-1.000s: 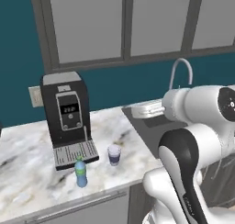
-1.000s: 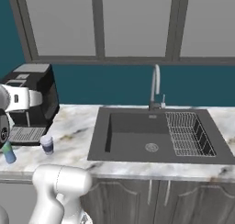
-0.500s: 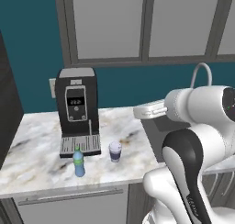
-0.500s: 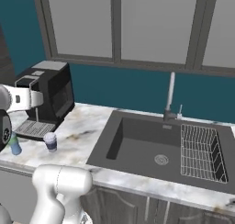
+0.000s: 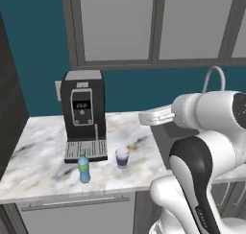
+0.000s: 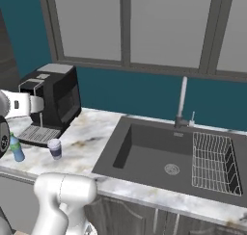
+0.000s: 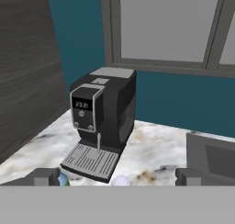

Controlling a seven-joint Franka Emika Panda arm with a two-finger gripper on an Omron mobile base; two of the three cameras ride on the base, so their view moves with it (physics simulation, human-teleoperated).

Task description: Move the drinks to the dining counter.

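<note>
Two drinks stand on the marble worktop (image 5: 43, 166) in front of the coffee machine. One is a small blue-green bottle (image 5: 84, 168) (image 6: 17, 150). To its right is a short white-and-purple lidded cup (image 5: 122, 157) (image 6: 55, 148). My gripper (image 5: 143, 117) (image 6: 41, 104) hovers well above the worktop, to the right of the machine, level with its upper half. In the hand view my gripper (image 7: 117, 177) is open, its fingertips (image 7: 46, 176) far apart, and the bottle cap (image 7: 63, 180) and cup lid (image 7: 120, 181) peek up at the bottom. The dining counter is out of view.
A black coffee machine (image 5: 84, 113) (image 6: 53, 101) stands at the back of the worktop, its drip tray just behind the drinks. To the right lies a dark sink (image 6: 164, 154) with a faucet (image 6: 182, 101) and wire rack (image 6: 212, 157). A dark panel (image 5: 9, 108) borders the left.
The whole picture has shifted: the base has driven, so the coffee machine and drinks now sit further right. The drinks have not moved on the worktop. The gripper stays open.
</note>
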